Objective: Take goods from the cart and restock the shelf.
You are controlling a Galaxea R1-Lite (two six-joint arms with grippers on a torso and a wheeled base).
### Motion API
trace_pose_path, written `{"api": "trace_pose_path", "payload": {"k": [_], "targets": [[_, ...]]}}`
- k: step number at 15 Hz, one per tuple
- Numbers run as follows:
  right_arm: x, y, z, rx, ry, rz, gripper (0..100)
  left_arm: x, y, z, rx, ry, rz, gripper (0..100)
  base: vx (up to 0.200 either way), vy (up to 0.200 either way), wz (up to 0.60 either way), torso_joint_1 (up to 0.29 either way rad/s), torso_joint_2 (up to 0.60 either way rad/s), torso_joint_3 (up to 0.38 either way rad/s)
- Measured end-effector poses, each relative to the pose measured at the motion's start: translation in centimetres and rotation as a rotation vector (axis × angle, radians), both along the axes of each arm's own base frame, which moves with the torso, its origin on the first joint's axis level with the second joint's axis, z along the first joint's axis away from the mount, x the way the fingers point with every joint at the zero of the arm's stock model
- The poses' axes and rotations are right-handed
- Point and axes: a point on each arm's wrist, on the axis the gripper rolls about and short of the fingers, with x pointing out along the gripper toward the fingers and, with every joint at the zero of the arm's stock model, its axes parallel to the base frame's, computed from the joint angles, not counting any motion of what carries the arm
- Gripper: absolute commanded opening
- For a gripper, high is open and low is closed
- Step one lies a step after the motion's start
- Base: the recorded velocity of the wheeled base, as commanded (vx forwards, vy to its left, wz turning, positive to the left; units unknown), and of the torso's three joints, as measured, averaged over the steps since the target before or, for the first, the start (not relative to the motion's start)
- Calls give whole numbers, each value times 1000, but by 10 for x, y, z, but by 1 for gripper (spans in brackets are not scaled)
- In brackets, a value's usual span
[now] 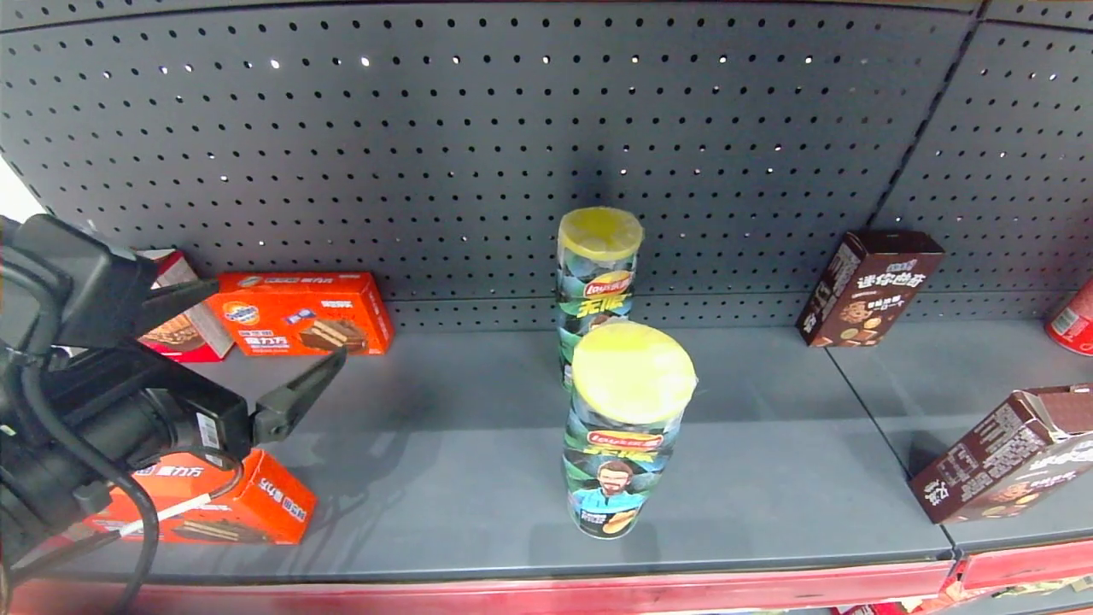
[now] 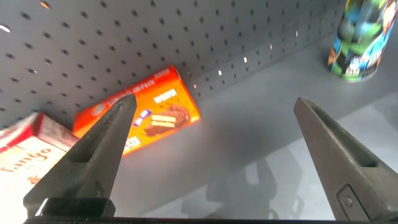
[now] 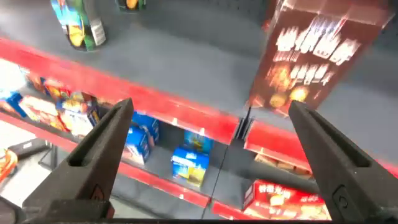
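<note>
My left gripper (image 1: 277,320) hangs open and empty over the left end of the grey shelf (image 1: 461,453). Its fingers (image 2: 93,162) frame an orange wafer box (image 2: 146,112) that leans against the pegboard back wall. That same orange box (image 1: 303,312) stands behind the gripper, and a second orange box (image 1: 230,508) lies below the arm near the shelf's front. Two chip cans with yellow lids stand upright mid-shelf, one in front (image 1: 628,427) and one behind (image 1: 598,273). My right gripper (image 3: 210,107) is open and empty, off the shelf's red front edge (image 3: 186,112), near a brown cookie box (image 3: 317,56).
A red-and-white box (image 1: 184,316) stands at the far left back. One brown cookie box (image 1: 871,286) leans on the back wall; another (image 1: 1008,457) stands at the right front. A red can (image 1: 1072,320) shows at the right edge. Packaged goods (image 3: 189,165) fill a lower shelf.
</note>
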Motion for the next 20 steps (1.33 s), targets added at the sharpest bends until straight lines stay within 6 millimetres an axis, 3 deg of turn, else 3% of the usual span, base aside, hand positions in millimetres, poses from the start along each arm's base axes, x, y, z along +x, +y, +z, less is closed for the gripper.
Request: {"api": "trace_pose_path", "payload": {"k": [4, 8, 12, 18, 20], "targets": [[7, 1, -24, 3, 9, -47, 100, -17, 7, 7, -23, -56, 4, 100, 0, 0, 0, 0, 0, 0], [8, -4, -28, 79, 31, -275, 100, -44, 18, 7, -47, -112, 9, 100, 0, 0, 0, 0, 0, 0], [11, -3, -28, 124, 85, -427, 100, -66, 27, -7, -63, -119, 14, 100, 0, 0, 0, 0, 0, 0], [6, -1, -29, 151, 29, -622, 100, -72, 30, -6, -83, -144, 17, 100, 0, 0, 0, 0, 0, 0], [4, 2, -30, 175, 8, -492, 100, -73, 30, -7, -81, -138, 14, 100, 0, 0, 0, 0, 0, 0]]}}
